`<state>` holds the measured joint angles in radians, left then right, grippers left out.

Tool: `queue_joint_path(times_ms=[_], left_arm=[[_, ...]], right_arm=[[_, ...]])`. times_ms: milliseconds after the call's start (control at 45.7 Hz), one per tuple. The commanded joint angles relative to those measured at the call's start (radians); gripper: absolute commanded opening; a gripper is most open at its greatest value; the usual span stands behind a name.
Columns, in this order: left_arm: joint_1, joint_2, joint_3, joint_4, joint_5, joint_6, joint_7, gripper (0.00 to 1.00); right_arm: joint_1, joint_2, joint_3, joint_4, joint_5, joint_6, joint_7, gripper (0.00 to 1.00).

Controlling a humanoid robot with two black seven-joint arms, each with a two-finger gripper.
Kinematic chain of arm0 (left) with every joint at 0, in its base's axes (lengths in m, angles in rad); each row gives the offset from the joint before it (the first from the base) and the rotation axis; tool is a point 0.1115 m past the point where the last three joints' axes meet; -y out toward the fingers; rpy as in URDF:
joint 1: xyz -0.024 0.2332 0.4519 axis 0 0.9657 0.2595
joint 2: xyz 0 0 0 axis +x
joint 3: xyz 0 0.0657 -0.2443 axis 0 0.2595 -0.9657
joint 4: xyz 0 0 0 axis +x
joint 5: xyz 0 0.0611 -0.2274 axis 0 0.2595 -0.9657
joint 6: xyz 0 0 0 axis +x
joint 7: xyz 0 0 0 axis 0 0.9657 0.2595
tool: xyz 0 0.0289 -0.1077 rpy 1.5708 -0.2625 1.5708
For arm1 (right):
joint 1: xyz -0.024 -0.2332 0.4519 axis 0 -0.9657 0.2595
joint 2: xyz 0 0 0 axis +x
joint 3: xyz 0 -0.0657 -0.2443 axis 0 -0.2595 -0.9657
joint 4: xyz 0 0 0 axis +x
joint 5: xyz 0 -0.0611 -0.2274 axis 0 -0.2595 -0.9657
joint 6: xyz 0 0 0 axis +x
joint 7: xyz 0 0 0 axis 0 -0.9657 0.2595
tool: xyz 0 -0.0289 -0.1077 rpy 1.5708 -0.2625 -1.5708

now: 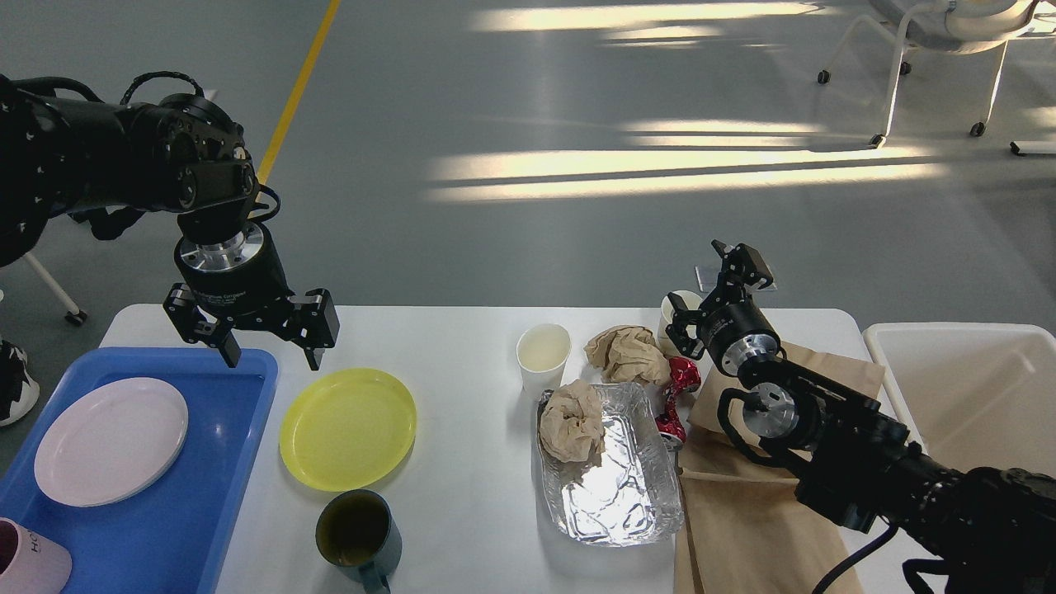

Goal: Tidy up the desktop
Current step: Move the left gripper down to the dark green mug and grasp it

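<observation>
One wide white desktop (478, 346) fills the lower part of the head view, and the clutter on it is what needs taking hold of. The yellow plate (347, 429) lies flat just beside the blue tray (247, 462), which already carries a white plate (111, 441); it looks like light, stiff plastic, best pinched at its raised rim. The foil tray (615, 470) and the crumpled brown paper balls (627, 353) would likely crush under a firm squeeze, and the white paper cup (544, 355) is light and easily tipped. The dark mug (359, 536) seems heaviest.

The left gripper (268, 351) hovers over the tray's far edge, fingers spread, holding nothing. The right gripper (701, 309) is near a second white cup (676, 309), partly hidden behind it; whether it grips the cup I cannot tell. The white bin (965, 388) and a pink cup (29, 561) are cut off at the edges.
</observation>
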<state>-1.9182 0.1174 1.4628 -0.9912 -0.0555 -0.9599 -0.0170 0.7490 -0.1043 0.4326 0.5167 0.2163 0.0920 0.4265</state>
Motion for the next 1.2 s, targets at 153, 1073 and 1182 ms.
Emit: queue_joint_path(times_ms=[153,1073,1182], left_arm=[[0.062,-0.082,-0.047,0.013,0.005,0.0,-0.001,0.88],[0.26,-0.139,-0.095,0.009,0.005,0.0,0.011,0.88],[0.281,-0.139,-0.087,0.014,0.005,0.0,0.011,0.88]], right_arm=[[0.0,0.0,0.0,0.0,0.0,0.0,0.0,1.0],[0.001,0.0,0.0,0.0,0.0,0.0,0.0,1.0],[0.0,0.0,0.0,0.0,0.0,0.0,0.0,1.0]])
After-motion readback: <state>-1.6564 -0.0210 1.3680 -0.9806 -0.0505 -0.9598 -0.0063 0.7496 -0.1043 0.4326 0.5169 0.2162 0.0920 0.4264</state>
